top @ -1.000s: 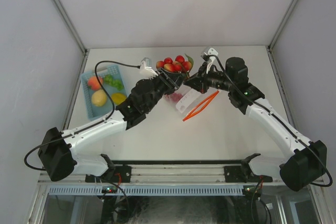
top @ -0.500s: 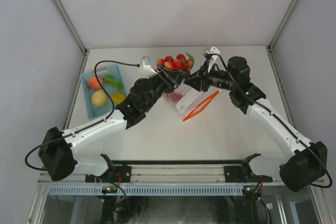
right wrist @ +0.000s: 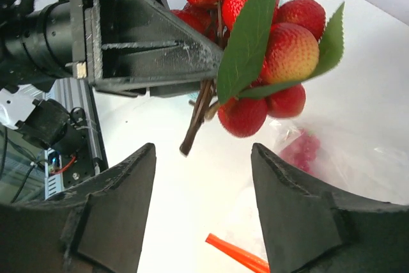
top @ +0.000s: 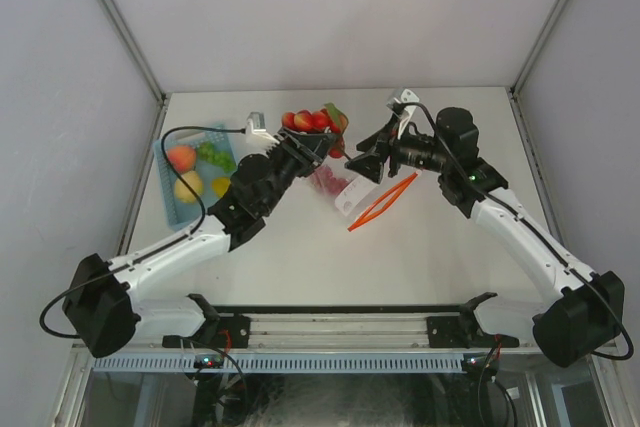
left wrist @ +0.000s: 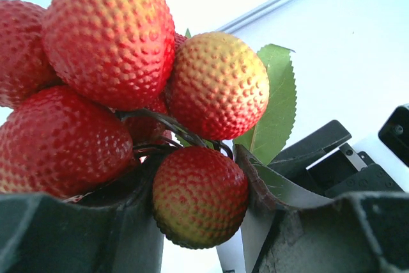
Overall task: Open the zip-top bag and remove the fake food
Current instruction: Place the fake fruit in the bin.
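Left gripper [top: 308, 145] clamps the berry bunch [top: 310, 120] and holds it up off the table [top: 300, 247], right gripper [right wrist: 204, 183] gapes wide and empty just beside it, and the bag [top: 347, 193] lies on the table beneath them with something red inside, basket [top: 170, 209] off left

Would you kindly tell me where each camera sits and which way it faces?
Top external: above and behind the robot, looking down at the white table; both arms show, the left gripper holding a cluster of red bumpy plastic berries.
Left wrist: on the left arm, looking along the gripper's dark fingers at those berries.
Right wrist: on the right arm, looking past the open right gripper at the left gripper, berries and clear crinkly zip-top bag.
Shared: every view shows the berries.
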{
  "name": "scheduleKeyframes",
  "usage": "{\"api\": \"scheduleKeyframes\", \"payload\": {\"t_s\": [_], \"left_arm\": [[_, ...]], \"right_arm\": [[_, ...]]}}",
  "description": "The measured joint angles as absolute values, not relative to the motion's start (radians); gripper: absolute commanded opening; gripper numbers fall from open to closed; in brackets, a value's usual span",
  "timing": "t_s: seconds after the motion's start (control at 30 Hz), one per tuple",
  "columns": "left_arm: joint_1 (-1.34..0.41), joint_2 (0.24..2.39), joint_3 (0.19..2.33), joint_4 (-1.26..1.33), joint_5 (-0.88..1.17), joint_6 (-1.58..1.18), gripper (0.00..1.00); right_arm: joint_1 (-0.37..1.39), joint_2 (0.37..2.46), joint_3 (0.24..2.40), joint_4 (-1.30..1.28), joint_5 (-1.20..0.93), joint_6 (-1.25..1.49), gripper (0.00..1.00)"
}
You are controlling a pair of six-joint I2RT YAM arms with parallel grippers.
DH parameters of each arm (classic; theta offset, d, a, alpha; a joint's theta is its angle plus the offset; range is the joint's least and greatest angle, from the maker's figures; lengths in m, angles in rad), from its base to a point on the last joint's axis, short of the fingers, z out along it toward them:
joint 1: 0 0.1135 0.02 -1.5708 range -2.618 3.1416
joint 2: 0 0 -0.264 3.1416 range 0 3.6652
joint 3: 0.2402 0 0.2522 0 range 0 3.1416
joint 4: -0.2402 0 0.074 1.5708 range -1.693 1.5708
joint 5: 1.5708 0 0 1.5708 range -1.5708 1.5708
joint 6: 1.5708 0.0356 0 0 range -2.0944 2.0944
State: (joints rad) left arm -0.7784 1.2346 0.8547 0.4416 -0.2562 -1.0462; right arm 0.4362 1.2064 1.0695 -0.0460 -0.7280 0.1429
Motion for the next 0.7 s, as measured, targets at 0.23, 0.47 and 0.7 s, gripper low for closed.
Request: {"api": "scheduleKeyframes", "payload": {"t_s": [0.23, 0.47, 0.7], "left_arm": [[-0.71, 1.134, 0.772, 0.447, -0.257, -1.047, 0.0], [-0.595, 1.015, 0.703, 0.393, -0.236, -1.034, 0.0], [-0.353, 0.928, 0.667, 0.281, -0.119, -1.026, 0.0]], "right_arm": [[0.377, 1.201, 1.069, 0.006, -0.862, 0.182, 0.61], [0.315, 1.184, 1.069, 0.025, -0.987, 0.186, 0.63], [0.27, 1.169, 1.069, -0.075, -1.028, 0.107, 0.65]]}}
